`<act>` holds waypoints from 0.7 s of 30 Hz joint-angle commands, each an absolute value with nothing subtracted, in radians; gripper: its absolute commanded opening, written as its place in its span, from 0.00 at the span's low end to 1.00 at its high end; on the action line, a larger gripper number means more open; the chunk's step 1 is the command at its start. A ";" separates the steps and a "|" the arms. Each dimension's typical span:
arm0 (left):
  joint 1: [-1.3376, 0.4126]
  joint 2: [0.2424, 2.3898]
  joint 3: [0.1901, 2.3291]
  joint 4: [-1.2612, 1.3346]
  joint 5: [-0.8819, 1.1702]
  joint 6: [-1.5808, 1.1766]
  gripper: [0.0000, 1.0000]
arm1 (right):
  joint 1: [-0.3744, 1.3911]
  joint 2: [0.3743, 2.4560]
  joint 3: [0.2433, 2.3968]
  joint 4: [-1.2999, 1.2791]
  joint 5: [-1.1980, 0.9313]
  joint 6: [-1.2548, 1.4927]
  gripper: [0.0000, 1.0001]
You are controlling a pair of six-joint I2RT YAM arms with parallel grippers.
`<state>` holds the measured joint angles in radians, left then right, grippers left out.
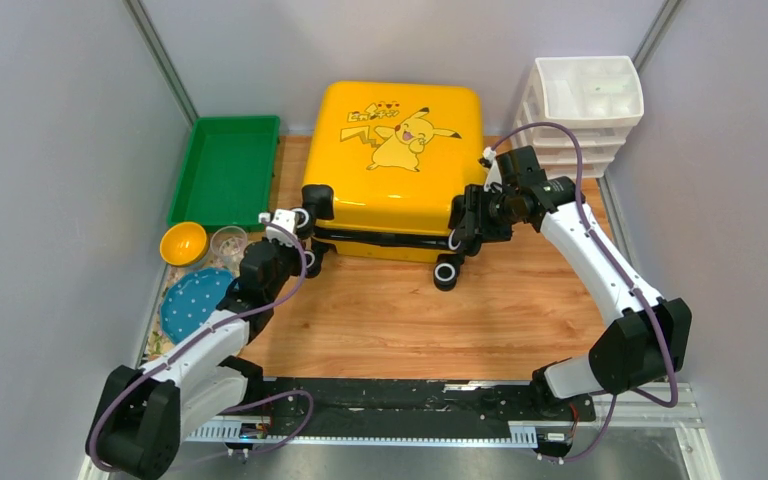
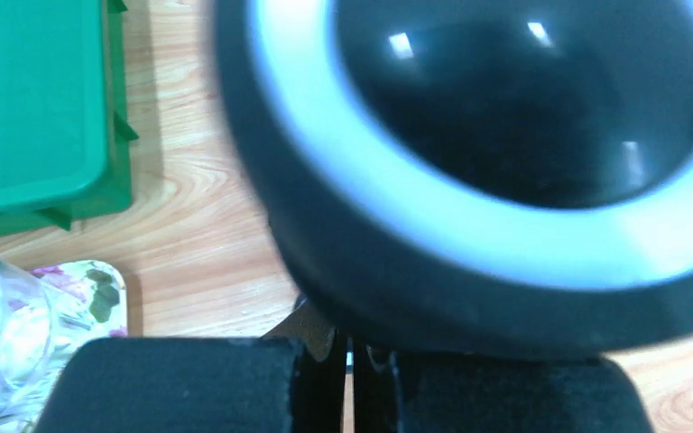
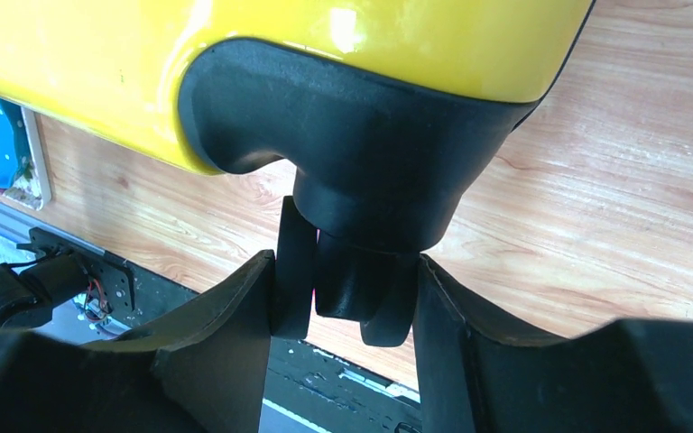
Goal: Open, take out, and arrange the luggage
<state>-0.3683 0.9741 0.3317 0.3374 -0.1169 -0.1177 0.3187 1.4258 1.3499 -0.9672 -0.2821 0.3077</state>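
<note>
The yellow luggage (image 1: pixel 400 150) with the Pikachu print lies flat and closed on the wooden table, its black wheels toward me. My right gripper (image 1: pixel 468 222) is at its near right corner, shut on a black caster wheel (image 3: pixel 352 289) with a finger on each side; the yellow shell (image 3: pixel 280 36) shows above the right gripper (image 3: pixel 347 307). My left gripper (image 1: pixel 303 232) is at the near left corner. In the left wrist view the left gripper (image 2: pixel 352 379) is shut and empty, just under a large, blurred white-ringed wheel (image 2: pixel 505 225).
A green tray (image 1: pixel 225 170) stands left of the luggage and shows in the left wrist view (image 2: pixel 27 99). A white drawer unit (image 1: pixel 585 105) stands at the back right. A yellow bowl (image 1: pixel 183 243), a glass cup (image 1: pixel 228 241) and a blue plate (image 1: pixel 192 300) sit at the left.
</note>
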 commanded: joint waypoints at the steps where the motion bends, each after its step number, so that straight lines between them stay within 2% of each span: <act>1: -0.229 0.971 0.325 0.354 -0.135 -0.071 0.00 | 0.275 1.397 1.344 -1.037 -0.134 0.216 0.00; 7: -0.088 1.000 0.344 0.474 0.046 0.035 0.00 | 0.267 1.382 1.310 -1.045 -0.115 0.176 0.00; 11: 0.033 1.119 0.399 0.566 0.175 0.103 0.00 | 0.265 1.371 1.299 -1.051 -0.084 0.146 0.00; 14: 0.073 1.170 0.449 0.548 0.352 0.132 0.00 | 0.265 1.365 1.302 -1.057 -0.096 0.143 0.00; 15: 0.090 1.166 0.460 0.522 0.529 0.132 0.00 | 0.265 1.362 1.302 -1.054 -0.103 0.146 0.00; 16: 0.091 1.152 0.450 0.502 0.595 0.138 0.00 | 0.265 1.362 1.305 -1.055 -0.112 0.155 0.00; 18: 0.091 1.086 0.372 0.500 0.790 0.150 0.23 | 0.265 1.362 1.310 -1.051 -0.136 0.163 0.00; 19: 0.089 1.063 0.341 0.529 0.825 0.111 0.32 | 0.264 1.364 1.312 -1.049 -0.143 0.166 0.00; 20: 0.086 1.034 0.319 0.560 0.842 0.091 0.47 | 0.265 1.364 1.316 -1.049 -0.152 0.166 0.00; 21: 0.086 1.029 0.311 0.545 0.882 0.077 0.52 | 0.264 1.367 1.318 -1.049 -0.153 0.166 0.00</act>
<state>0.0883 1.1038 0.3725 0.4923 0.5503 0.1043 0.2890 1.4006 1.3209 -0.9558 -0.2012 0.2195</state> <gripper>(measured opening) 0.408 0.535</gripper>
